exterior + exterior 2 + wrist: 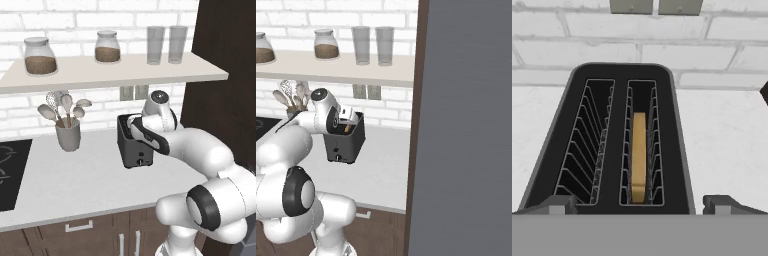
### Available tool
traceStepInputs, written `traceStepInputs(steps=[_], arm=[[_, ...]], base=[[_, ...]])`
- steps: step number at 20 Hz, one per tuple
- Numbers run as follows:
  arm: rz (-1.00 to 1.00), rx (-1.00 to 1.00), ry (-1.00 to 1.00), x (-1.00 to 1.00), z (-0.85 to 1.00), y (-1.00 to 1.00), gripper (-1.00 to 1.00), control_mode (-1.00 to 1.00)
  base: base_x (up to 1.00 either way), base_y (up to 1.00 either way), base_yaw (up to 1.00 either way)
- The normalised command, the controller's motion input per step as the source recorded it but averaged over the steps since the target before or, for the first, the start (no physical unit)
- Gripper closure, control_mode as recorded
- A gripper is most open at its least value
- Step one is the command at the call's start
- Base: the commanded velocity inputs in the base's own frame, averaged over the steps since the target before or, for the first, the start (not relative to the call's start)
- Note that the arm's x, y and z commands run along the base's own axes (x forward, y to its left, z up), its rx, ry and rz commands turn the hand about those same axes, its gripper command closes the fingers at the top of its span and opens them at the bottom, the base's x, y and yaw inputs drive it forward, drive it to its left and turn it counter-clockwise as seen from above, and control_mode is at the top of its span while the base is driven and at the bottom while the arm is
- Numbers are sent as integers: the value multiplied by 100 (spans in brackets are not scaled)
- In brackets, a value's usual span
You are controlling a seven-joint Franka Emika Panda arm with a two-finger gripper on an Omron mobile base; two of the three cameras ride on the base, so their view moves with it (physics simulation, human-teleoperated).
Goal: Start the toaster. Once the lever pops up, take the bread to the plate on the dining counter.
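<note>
White brick is backing the worktop [75, 175] where the toaster [134, 145] is standing. I am hovering my fingers [640, 206] spread and empty right above it, the bread [639, 155] sitting in its right-hand slot below them. Starting it likely means pressing the lever next.

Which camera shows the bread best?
The hand view: it looks straight down at the bread standing in the toaster's right slot. The right base view shows an orange sliver; in the left, the arm covers the slots.
</note>
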Motion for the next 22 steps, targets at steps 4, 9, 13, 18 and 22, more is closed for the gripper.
traceStepInputs(steps=[4,9,13,18,22], arm=[[0,-1,0,14,-8,9,-100,-100],[0,0,0,21,-9,4,-100,-100],[0,0,0,13,-5,0,-100,-100],[0,0,0,2,-1,0,-100,-100],[0,0,0,0,0,0,-100,-100]], base=[[0,0,0],[0,0,0],[0,0,0],[0,0,0],[0,0,0]])
